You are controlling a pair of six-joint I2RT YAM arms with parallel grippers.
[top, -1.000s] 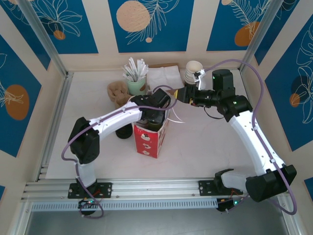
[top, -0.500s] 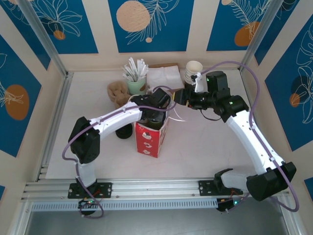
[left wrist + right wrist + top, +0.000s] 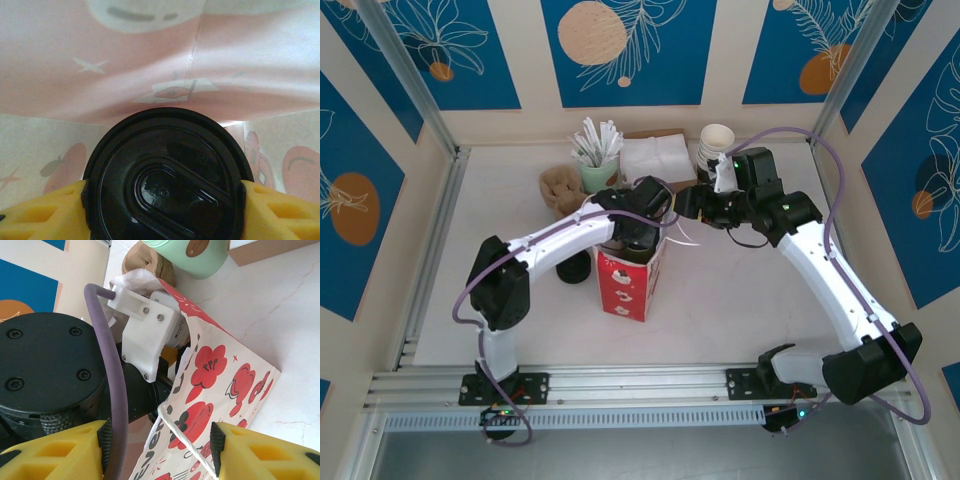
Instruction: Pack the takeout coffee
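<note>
Down inside the paper bag [image 3: 150,60] we go, and the left gripper [image 3: 162,202] has the takeout coffee [image 3: 165,170] squarely between its jaws. The round black plastic lid is glossy, with a raised oval plug moulded into its top. One ribbed yellow finger [image 3: 42,217] presses against the lid's rim on one side, and its twin does the same on the other. That is a firm grip across the cup's full width. Beyond the fingers the bag's inner walls glow pink and soft. The red print shows through them in reverse, and a vertical seam runs straight ahead of the tool.

Over to the right gripper [image 3: 160,452], whose jaws stand well apart and clamp nothing. A thin white twisted cord handle [image 3: 182,437] passes through the gap between its fingertips. I cannot tell whether the cord touches either finger. Just ahead of this tool is the bag's outer face, crisp white paper with red cartoon blobs. Its top edge is creased and slanted. Jammed in the bag's mouth is the other arm's wrist [image 3: 45,365], a matte black drum with screw heads. A white plastic bracket [image 3: 145,335] and a smooth purple cable [image 3: 112,370] sit on it. Further ahead on the pale marbled table [image 3: 285,315] sits a mint-green holder [image 3: 200,255].
</note>
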